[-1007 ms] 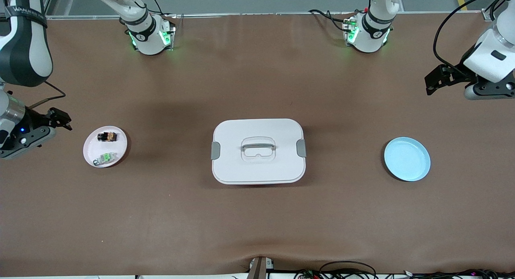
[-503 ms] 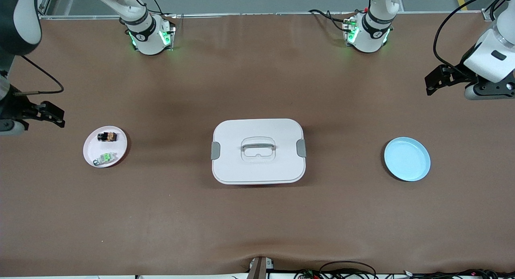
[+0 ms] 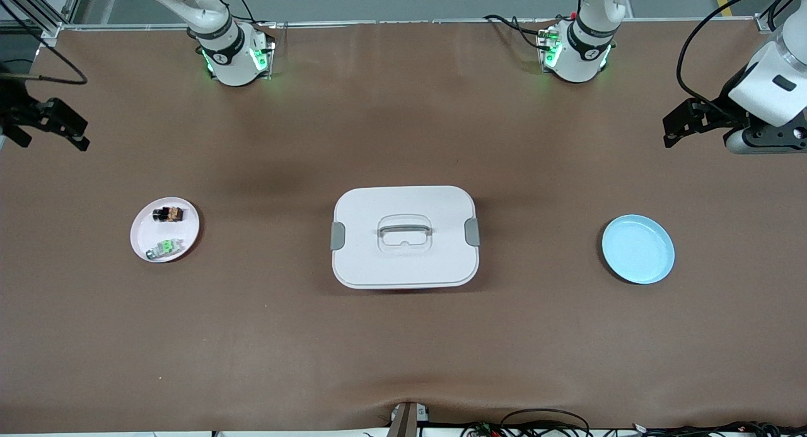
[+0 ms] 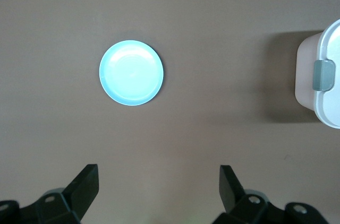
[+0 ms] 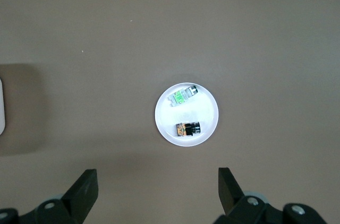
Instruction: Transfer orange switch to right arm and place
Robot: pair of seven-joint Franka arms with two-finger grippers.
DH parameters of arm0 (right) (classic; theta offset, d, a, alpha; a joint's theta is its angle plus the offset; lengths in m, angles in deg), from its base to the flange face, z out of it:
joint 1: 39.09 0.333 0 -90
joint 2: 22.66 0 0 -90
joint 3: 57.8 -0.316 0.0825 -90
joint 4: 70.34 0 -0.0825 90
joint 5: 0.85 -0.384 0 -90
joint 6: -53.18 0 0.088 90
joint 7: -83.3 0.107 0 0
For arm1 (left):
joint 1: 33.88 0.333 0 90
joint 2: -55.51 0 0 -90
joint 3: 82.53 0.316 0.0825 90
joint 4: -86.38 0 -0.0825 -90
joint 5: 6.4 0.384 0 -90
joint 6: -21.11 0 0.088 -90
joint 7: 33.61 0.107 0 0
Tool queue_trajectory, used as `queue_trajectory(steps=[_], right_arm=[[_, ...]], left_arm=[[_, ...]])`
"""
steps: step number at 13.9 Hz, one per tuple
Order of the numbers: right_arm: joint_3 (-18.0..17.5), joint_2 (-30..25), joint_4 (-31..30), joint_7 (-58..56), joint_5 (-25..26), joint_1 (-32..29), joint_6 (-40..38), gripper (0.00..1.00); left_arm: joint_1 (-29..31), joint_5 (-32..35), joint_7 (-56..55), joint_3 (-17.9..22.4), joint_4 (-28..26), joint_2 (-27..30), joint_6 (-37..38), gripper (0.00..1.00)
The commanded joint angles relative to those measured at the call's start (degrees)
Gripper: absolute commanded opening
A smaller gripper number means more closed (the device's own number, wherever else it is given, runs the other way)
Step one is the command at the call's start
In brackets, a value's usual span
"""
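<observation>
**Q:** Orange-centred and black, where does the orange switch (image 3: 169,214) lie?

**A:** It sits on the white plate (image 3: 189,230) toward the right arm's end of the table, beside a pale clear part with a green middle (image 3: 165,248). The switch is the one farther from the front camera. Its long axis appears to run along the table's length, though it is too small to be sure.

**Q:** Which gripper is closer to it?

**A:** The right gripper (image 3: 47,123). It hangs in the air over bare brown table at that same end, its jaws spread wide with nothing between them. In the right wrist view the plate (image 5: 210,123) shows ahead of the open fingers (image 5: 85,189), well apart from them.

**Q:** And the other arm?

**A:** The left gripper (image 3: 684,123) waits over its own end of the table, jaws also apart and empty, with a light blue plate (image 3: 659,270) near it. A white lidded box (image 3: 403,203) stands between the two plates.

**Q:** So the coming move?

**A:** Probably a reach toward the white plate; the right gripper has the shorter way.
</observation>
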Motion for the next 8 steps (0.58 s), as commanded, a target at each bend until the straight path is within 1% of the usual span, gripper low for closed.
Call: queue_trajectory(steps=[1, 3, 6, 7, 8], right_arm=[[0.3, -6.3, -7.5, 0.1, -0.1, 2.2, 3.8, 1.0], [0.4, -6.1, -4.5, 0.0, -0.1, 2.3, 2.5, 1.0], [1.1, -2.8, 1.4, -4.9, 0.5, 1.1, -0.3, 1.0], [2.1, -1.9, 2.9, -7.1, -0.3, -0.4, -0.9, 1.0], [2.3, -0.9, 3.8, -7.5, -0.5, -0.8, -0.9, 1.0]], left_arm=[[0.9, -1.5, 3.3, 0.5, -0.1, 0.9, 0.3, 1.0], [1.0, -1.5, 3.6, 0.5, 0.1, 1.1, 0.6, 1.0], [0.9, -1.5, 3.6, 0.5, 0.5, 1.0, 0.6, 1.0], [0.8, -1.5, 3.6, 0.4, 0.6, 1.0, 0.6, 1.0], [0.8, -1.5, 3.5, 0.3, 0.8, 1.0, 0.6, 1.0]])
